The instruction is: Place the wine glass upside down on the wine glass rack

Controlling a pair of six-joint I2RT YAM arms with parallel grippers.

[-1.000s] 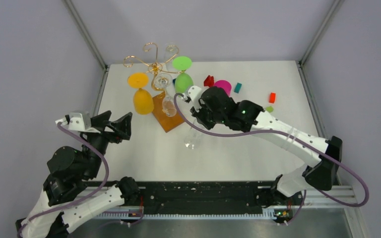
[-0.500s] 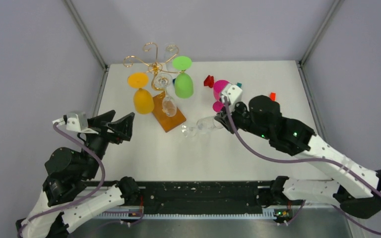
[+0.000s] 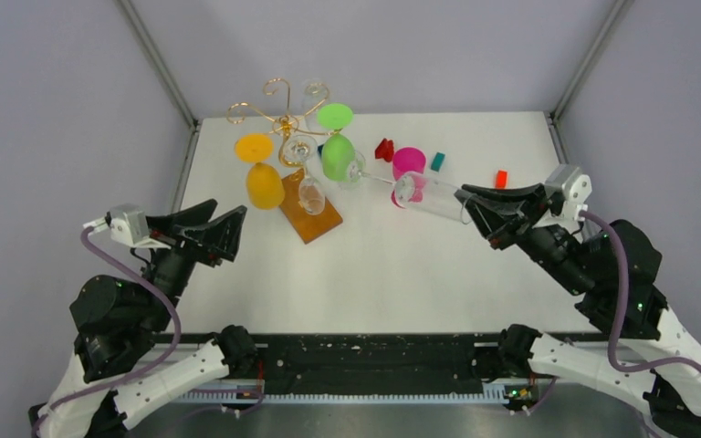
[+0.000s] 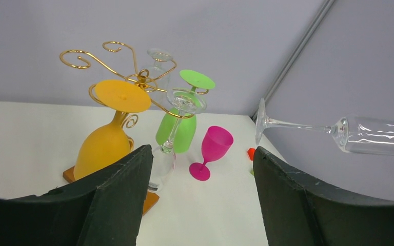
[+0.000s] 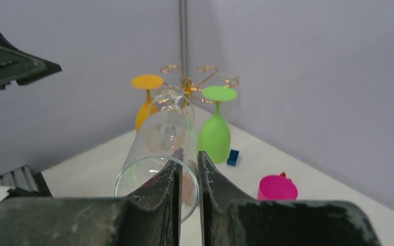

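Right wrist, tool pinching clear wine glass, scrolled gold rack

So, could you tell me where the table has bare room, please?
The near half of the table is bare, between the rack and the near edge. The far side is crowded: hanging glasses, a pink glass, small blocks, and the clear glass held aloft by the right tool.

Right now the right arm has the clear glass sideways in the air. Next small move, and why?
Probably roll the right wrist so the bowl drops below the foot. The right fingers pinch the wine glass by its rim; it lies roughly horizontal, foot toward the wine glass rack, near the hanging green glass. The scroll arms on the rack's left look free.
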